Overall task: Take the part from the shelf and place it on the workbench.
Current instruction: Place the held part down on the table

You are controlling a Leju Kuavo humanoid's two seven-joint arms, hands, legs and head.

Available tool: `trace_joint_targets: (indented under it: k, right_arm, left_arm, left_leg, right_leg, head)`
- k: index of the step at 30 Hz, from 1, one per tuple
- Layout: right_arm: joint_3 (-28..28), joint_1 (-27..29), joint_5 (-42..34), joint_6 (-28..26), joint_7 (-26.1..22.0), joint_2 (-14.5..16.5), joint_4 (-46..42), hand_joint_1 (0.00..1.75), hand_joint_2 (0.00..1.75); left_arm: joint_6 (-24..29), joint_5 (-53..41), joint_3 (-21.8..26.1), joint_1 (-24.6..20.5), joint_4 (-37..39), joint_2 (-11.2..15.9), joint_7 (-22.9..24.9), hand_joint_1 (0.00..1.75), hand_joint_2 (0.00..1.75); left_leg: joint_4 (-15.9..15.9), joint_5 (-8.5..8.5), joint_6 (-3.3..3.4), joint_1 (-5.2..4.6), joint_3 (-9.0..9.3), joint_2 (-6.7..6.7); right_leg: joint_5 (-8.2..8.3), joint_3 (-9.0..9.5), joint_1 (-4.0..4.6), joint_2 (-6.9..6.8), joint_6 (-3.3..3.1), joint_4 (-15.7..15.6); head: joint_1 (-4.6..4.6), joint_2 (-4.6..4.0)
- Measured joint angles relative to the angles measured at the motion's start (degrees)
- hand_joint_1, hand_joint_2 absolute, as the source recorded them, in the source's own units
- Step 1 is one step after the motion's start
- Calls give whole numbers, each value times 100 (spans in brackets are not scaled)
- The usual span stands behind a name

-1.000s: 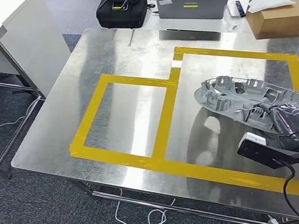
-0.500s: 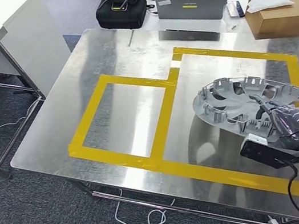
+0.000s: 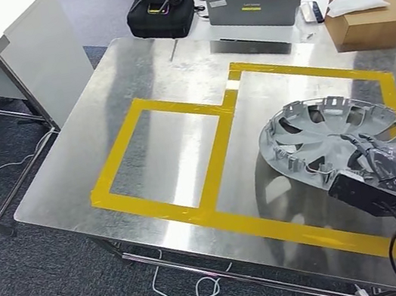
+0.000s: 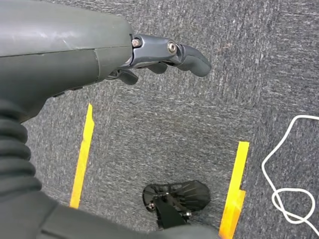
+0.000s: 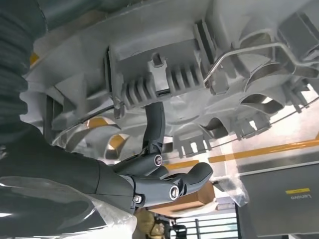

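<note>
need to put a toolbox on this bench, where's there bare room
The smaller yellow-taped rectangle on the workbench is bare, and so is the metal between it and the laptop. The larger taped area is crowded: the grey wheel cover sits there with the right hand on it. The far edge holds a black case and cardboard box.

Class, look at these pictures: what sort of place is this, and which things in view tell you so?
Probably a workshop or robot test lab in an office: a steel workbench marked with yellow tape, a grey wheel cover held by the right hand, and carpet floor with loose cables.
</note>
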Motion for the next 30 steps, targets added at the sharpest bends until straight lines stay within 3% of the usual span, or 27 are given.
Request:
trace_joint_targets:
  k: [6, 16, 30]
  right_arm:
    - [-91, 44, -327, -20, 33, -6, 68, 0, 175]
    - [-246, 95, -1603, 116, 271, -39, 221, 0, 175]
    - [-197, 129, -1109, 267, 219, -348, 396, 0, 175]
  left_arm:
    - [-12, 18, 0, -3, 45, 18, -22, 0, 0]
    - [-139, 87, 0, -61, 187, 35, -160, 0, 0]
    - [-128, 122, -2, -189, 524, 78, -308, 0, 0]
  left_leg:
    - [0, 0, 0, 0, 0, 0]
    - [0, 0, 0, 0, 1, 0]
    - [0, 1, 2, 0, 2, 0]
  right_leg:
    - [0, 0, 0, 0, 0, 0]
    - [0, 1, 0, -1, 0, 0]
    - [0, 3, 0, -2, 1, 0]
  head:
    - [-1, 0]
    - [-1, 0]
    - [-1, 0]
